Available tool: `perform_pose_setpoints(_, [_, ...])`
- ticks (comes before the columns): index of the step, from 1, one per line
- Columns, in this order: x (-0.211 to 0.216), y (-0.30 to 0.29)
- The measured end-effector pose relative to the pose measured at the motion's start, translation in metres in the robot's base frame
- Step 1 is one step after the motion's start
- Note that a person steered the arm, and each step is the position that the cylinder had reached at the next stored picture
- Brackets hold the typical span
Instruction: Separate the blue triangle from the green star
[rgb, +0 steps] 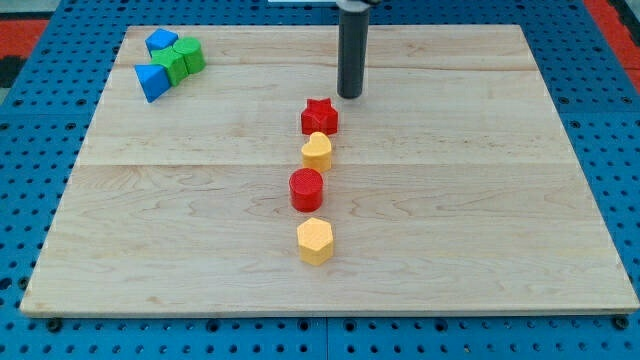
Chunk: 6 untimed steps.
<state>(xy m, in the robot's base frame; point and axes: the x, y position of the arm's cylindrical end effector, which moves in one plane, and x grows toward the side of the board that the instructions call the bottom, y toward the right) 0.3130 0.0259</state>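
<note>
The blue triangle (152, 81) lies near the board's top left corner. It touches the green star (173, 64) just to its upper right. A second green block (191, 54) and another blue block (160, 41) press against the star in one tight cluster. My tip (350, 96) rests on the board near the top centre, far to the right of this cluster and just up and right of a red star (319, 117).
Below the red star, a column runs down the board's middle: a yellow heart (317, 151), a red cylinder (306, 189) and a yellow hexagon (315, 240). The wooden board (500, 250) sits on a blue pegboard surface.
</note>
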Motion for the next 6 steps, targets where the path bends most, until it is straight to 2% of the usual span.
perform_pose_setpoints(1, [0.008, -0.089])
perform_pose_setpoints(2, [0.07, -0.231])
perform_pose_setpoints(3, [0.082, -0.328])
perform_pose_setpoints(4, [0.017, -0.303])
perform_pose_setpoints(5, [-0.025, -0.222])
perform_pose_setpoints(6, [-0.02, -0.125])
